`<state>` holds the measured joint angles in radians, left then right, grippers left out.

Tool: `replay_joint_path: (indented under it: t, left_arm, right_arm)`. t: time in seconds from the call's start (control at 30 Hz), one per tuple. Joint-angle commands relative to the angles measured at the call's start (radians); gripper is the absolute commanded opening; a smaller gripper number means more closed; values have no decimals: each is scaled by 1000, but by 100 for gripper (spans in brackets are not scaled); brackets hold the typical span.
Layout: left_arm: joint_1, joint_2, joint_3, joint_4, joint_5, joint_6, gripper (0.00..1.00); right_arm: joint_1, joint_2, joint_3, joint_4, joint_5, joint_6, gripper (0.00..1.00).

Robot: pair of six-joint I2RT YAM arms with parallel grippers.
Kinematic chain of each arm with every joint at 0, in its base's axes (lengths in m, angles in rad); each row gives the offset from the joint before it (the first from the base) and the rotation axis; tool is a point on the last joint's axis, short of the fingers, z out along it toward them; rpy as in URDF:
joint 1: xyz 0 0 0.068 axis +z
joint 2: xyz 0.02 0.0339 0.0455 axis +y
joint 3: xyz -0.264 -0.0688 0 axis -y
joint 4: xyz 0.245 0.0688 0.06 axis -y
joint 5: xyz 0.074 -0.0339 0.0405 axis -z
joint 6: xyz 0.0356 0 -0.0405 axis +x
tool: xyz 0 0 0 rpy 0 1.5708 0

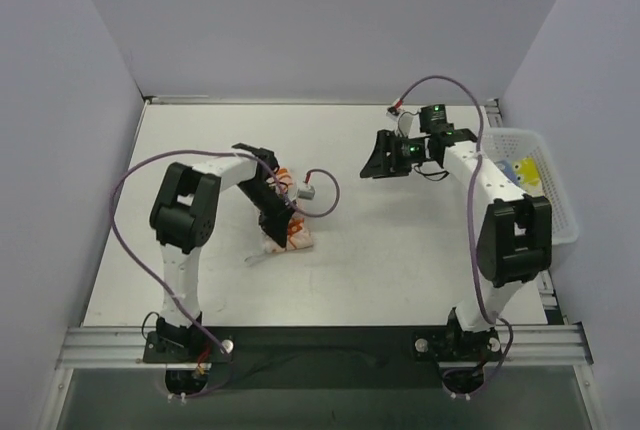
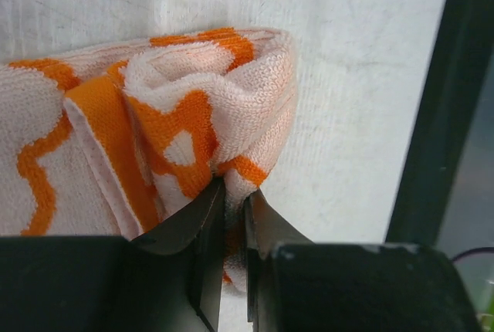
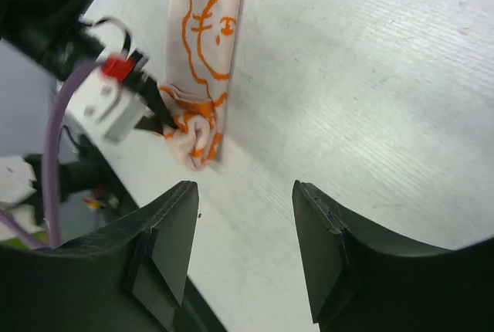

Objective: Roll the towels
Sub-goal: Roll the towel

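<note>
The pale pink towel (image 1: 287,234) with orange flower outlines lies on the table left of centre, partly rolled at its near end. In the left wrist view the roll (image 2: 202,116) fills part of the frame. My left gripper (image 2: 234,193) is shut on the rolled end of the pale pink towel. In the right wrist view the pale pink towel (image 3: 202,46) lies flat beyond the roll. My right gripper (image 3: 245,193) is open and empty above the table, at the right of the towel (image 1: 378,165). Light blue and yellow towels (image 1: 517,170) lie in the basket.
A white mesh basket (image 1: 550,190) stands at the table's right edge beside the right arm. Purple cables loop from both arms. Grey walls close in the left, back and right. A metal rail runs along the near edge.
</note>
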<state>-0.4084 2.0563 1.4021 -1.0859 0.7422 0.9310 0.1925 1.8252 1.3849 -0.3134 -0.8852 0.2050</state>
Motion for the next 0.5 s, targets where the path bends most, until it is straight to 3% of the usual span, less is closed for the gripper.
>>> replay_joint_path:
  t: [0.0,0.07,0.27,0.47]
  left_arm:
    - [22,151,116,-250,108,71,14]
    - [34,233,156,-293,109,106,14]
    - [49,392,316,-465,114,207,16]
    - [52,430,328,-497,71,261,19]
  right_arm:
    - [25,-226,-111,-144,78,-350,52]
    - [56,-341,-202,-154,118,-473,52]
    - [333,-516,-326,-124,239,-631,51]
    - [628,-414,-340,19,417,-806,53]
